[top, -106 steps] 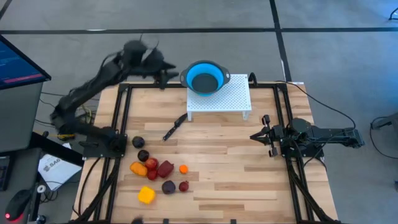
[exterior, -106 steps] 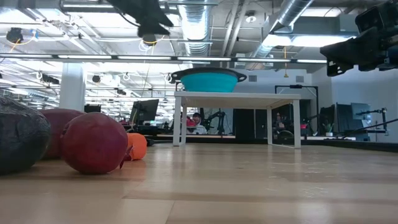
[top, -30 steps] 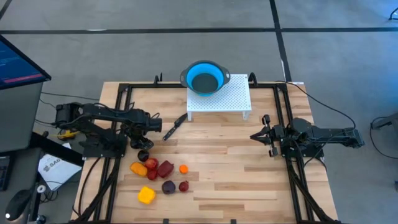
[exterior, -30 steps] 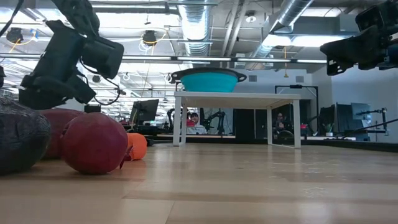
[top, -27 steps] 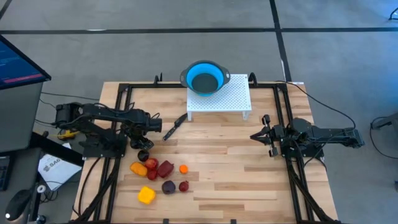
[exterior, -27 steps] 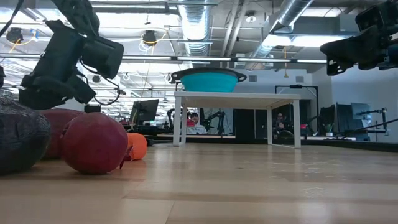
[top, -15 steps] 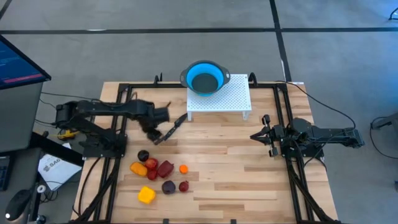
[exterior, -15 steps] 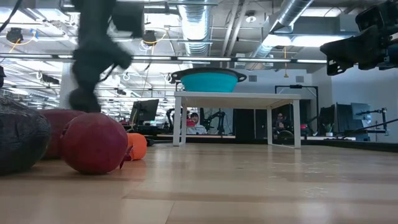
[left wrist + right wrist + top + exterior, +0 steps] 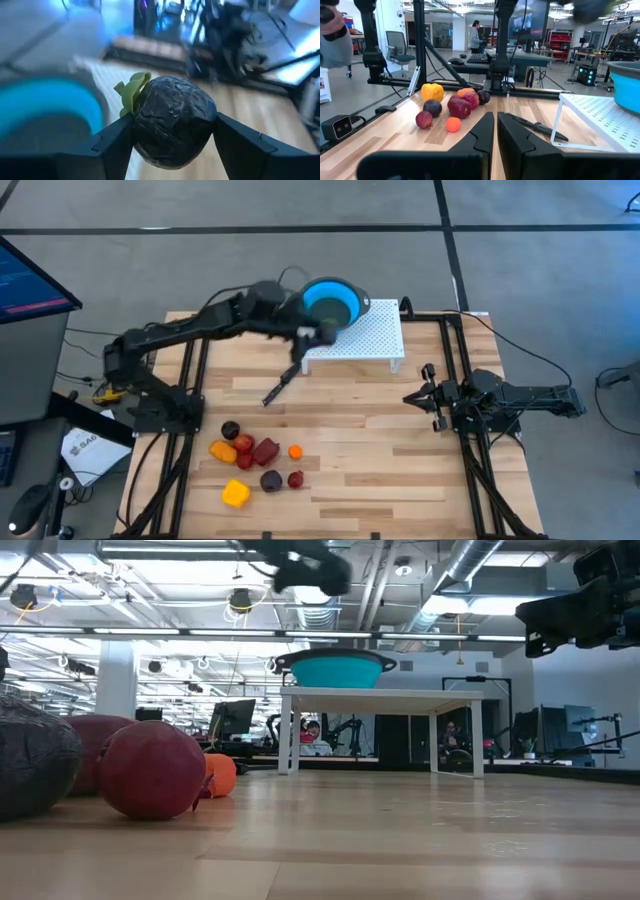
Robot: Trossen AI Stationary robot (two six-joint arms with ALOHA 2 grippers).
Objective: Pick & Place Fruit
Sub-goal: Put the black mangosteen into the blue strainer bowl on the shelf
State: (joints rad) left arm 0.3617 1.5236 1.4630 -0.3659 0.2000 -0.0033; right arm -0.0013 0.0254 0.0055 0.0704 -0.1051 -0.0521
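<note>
My left gripper [image 9: 321, 332] is raised beside the blue bowl [image 9: 330, 302], on its near side, and is shut on a dark purple fruit [image 9: 174, 127] with a green leaf [image 9: 131, 89]. The bowl stands on a white perforated stand [image 9: 365, 340]. The other fruits [image 9: 255, 458], red, purple, orange and yellow, lie in a cluster on the table's near left. My right gripper [image 9: 424, 396] waits shut at the table's right side, touching nothing. My left gripper pinches the dark purple fruit by two opposite sides [image 9: 142, 137] between its two fingers [image 9: 116, 140]. The fingers come from the table's left, slanting a little downward. The fruit is lifted clear of the table, its leaf on the upper side.
A slim black knife [image 9: 280, 385] lies on the wood in front of the stand. Black frame rails [image 9: 195, 370] run along the table's left and right sides. Bare wood lies between the fruit cluster and my right gripper.
My left gripper has risen from the fruit cluster with the dark purple fruit and swung toward the far edge and the right, up beside the bowl. It has tipped from pointing down to slanting a little downward. The fruit is lifted clear of the table.
</note>
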